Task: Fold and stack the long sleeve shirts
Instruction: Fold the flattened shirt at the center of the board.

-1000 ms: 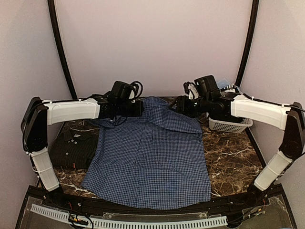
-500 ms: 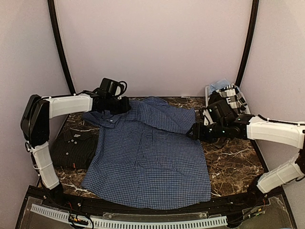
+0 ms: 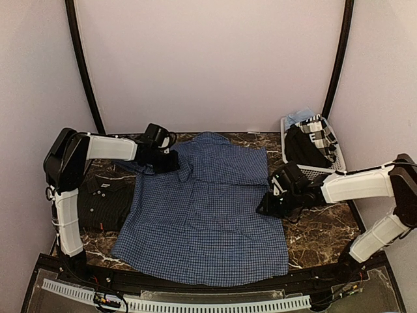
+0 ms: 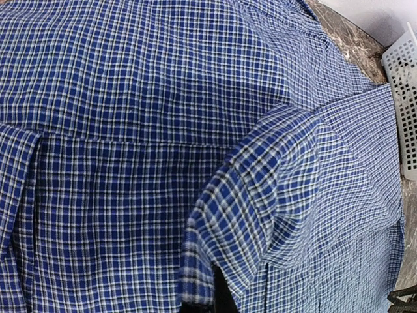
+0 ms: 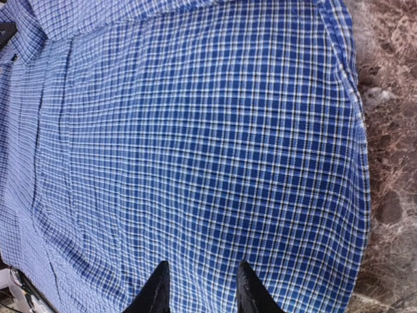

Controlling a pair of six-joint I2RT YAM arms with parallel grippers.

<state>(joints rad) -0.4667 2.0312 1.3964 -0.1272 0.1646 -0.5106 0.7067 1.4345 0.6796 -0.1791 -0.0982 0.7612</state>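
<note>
The blue checked long sleeve shirt (image 3: pixel 208 215) lies spread flat across the middle of the marble table, collar at the far end. The near-black shirt (image 3: pixel 104 199) lies folded to its left, an orange tag at its near edge. My left gripper (image 3: pixel 171 160) sits at the blue shirt's far left shoulder, shut on a raised fold of checked cloth (image 4: pixel 260 195) that drapes over the left gripper (image 4: pixel 218 297). My right gripper (image 3: pixel 266 205) hovers low at the shirt's right edge. In the right wrist view the right gripper (image 5: pixel 202 274) is open, with flat cloth (image 5: pixel 215 143) between and beyond the tips.
A white slatted basket (image 3: pixel 326 171) holding dark and striped clothes stands at the far right corner; its corner also shows in the left wrist view as the basket (image 4: pixel 407 98). Bare marble (image 3: pixel 319 222) lies right of the shirt. Purple walls close in the back and sides.
The right arm has swung from the far right shoulder down to the shirt's right edge, its jaws narrowing. The left gripper went out to the left with the cloth, then came back to the shoulder and lower.
</note>
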